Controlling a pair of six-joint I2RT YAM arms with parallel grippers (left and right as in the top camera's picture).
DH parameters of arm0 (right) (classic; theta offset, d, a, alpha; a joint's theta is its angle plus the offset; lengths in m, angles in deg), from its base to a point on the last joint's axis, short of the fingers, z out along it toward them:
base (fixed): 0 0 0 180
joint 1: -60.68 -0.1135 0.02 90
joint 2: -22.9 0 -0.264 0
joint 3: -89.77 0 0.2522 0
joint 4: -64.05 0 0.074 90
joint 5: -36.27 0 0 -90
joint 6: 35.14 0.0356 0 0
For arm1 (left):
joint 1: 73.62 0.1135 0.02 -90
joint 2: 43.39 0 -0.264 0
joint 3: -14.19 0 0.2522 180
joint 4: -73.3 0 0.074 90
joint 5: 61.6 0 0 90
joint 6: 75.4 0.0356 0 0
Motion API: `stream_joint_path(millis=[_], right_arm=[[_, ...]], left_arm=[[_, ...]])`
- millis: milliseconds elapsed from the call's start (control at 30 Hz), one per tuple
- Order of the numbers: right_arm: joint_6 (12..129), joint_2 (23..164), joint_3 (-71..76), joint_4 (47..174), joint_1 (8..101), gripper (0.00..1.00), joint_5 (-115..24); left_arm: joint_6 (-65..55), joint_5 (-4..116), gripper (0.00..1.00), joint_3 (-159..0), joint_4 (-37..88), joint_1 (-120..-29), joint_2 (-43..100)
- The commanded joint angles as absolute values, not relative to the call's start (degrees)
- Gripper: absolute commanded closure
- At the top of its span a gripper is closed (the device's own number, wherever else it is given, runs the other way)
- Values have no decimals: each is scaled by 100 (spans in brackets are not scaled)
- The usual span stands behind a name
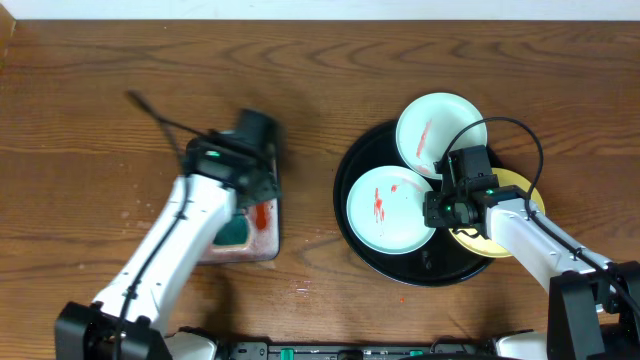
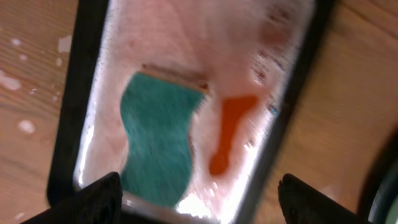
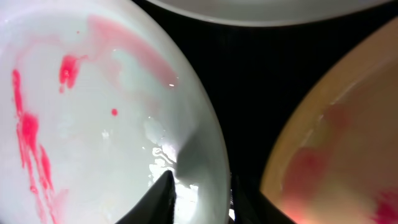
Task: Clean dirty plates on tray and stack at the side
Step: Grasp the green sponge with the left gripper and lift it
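Black tray point(image 1: 430, 268) sits R of centre on table point(image 1: 100, 90). Plates: 3 total, 2 pale blue-white + 1 yellow. Near plate point(image 1: 385, 210) lies fully inside tray rim, L half. Far plate point(image 1: 440, 130) overhangs tray's far rim. Yellow plate point(image 1: 520, 187) overhangs R rim, mostly hidden under R arm. Red smears on both blue-white plates; pinkish patch on yellow one in R wrist view. Plate edges close together mid-tray, w/ only a narrow black wedge of tray floor between them. R gripper point(image 3: 202, 199): fingers straddle R rim of near plate, one inside the dish, one outside over tray floor; gap narrow, seems to be opening to let go of rim, though contact isn't crisp in wrist view. L gripper point(image 2: 199, 202): spread wide, nothing between fingertips, hovering over small rect tray point(image 2: 68, 124). In it: 1 green sponge point(image 2: 155, 137) + 1 orange-red streak point(image 2: 227, 130) on wet pinkish floor. Trays: 2 total. A strip of bare wood separates small tray from black tray; broad wood far side and L of L arm. Droplets on wood beside small tray.
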State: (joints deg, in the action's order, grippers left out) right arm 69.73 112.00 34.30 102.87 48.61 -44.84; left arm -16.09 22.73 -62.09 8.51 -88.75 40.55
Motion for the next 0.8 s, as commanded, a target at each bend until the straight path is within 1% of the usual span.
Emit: stream_joint_path(millis=[0, 67, 133, 200, 233, 267, 300, 333, 367, 400, 467, 533, 600, 633, 667, 700, 767], right_arm=[[7028, 11213, 3443, 10293, 4865, 59, -4439], [7028, 11213, 3443, 10293, 4865, 44, -4441], [7028, 11213, 3443, 10289, 4865, 43, -4441], [7028, 11213, 3443, 10289, 4863, 43, -4441], [7030, 11213, 3443, 10289, 4863, 43, -4439], [7028, 11213, 3443, 10291, 4863, 43, -4441], [7030, 11213, 3443, 10293, 4863, 43, -4439], [7030, 11213, 3443, 10293, 4863, 44, -4439], [7030, 11213, 3443, 10293, 4863, 45, -4439], [7030, 11213, 3443, 10293, 4865, 46, -4439], [7028, 11213, 3443, 10293, 4863, 46, -4441], [7030, 11213, 3443, 10293, 4863, 46, -4439], [7030, 11213, 3443, 10298, 4863, 47, -4439], [7030, 11213, 3443, 10317, 4865, 47, -4439], [7028, 11213, 3443, 10335, 4865, 48, -4441], [7028, 11213, 3443, 10341, 4865, 48, -4441], [7028, 11213, 3443, 10357, 4863, 48, -4441]], left_arm=[[-670, 3551, 19, -5471, 1242, -7883, 4164], [-337, 3921, 20, -5138, 1605, -7444, 4267], [-322, 3883, 20, -4992, 1708, -7297, 4326], [-329, 3538, 26, -4896, 1736, -7266, 4426], [-340, 3418, 27, -4850, 1793, -7273, 4479], [-340, 3376, 28, -4743, 1990, -7273, 4592], [-340, 3422, 32, -4671, 2141, -7273, 4665], [-337, 3531, 39, -4588, 2331, -7273, 4754], [-340, 3693, 50, -4542, 2462, -7273, 4850], [-337, 3811, 55, -4544, 2501, -7273, 4905], [-337, 3927, 68, -4544, 2560, -7273, 4925], [-318, 3934, 92, -4568, 2530, -7271, 4894], [-318, 3931, 93, -4684, 2366, -7271, 4820], [-320, 3934, 83, -4843, 2165, -7271, 4728], [-320, 3931, 61, -4957, 2027, -7271, 4656], [-320, 3931, 52, -5082, 1883, -7271, 4577], [-320, 3931, 46, -5217, 1701, -7271, 4472]])
